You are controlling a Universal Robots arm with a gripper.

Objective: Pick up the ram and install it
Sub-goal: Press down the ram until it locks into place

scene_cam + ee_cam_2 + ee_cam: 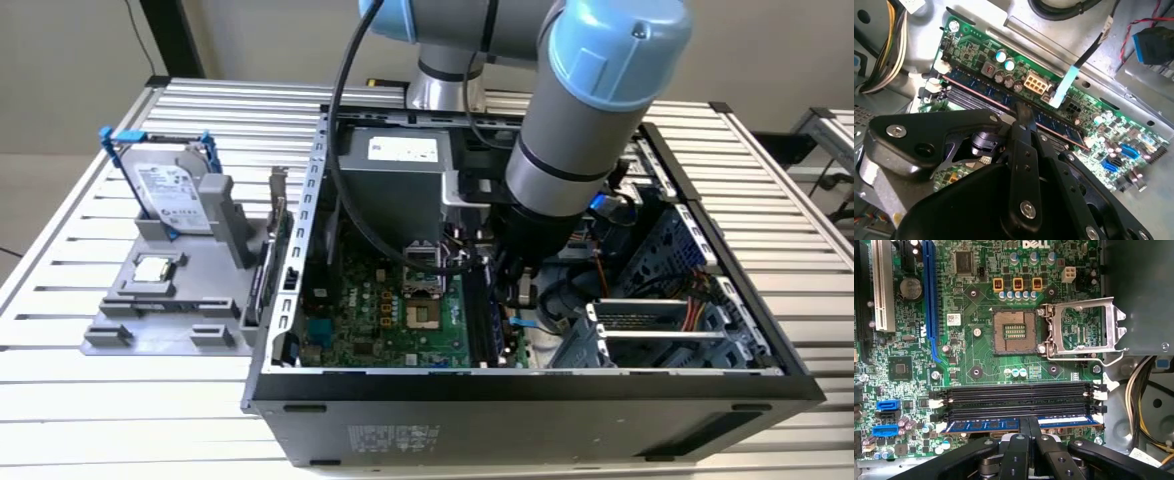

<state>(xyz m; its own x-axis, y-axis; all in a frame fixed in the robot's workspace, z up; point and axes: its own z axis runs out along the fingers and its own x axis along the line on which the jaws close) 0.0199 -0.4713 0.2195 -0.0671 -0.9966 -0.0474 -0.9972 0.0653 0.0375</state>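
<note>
Slatted metal table [80,300] carries the open computer case [534,400]; you have the arm down inside, right of centre in the exterior view. Gripper [1029,427] fingers sit together, clamped on the ram [1064,423], which stands in the motherboard [979,360] slot nearest the fingers

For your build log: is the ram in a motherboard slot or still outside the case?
In a slot: the ram lies along the slot nearest the gripper, whose fingers close on it.
</note>
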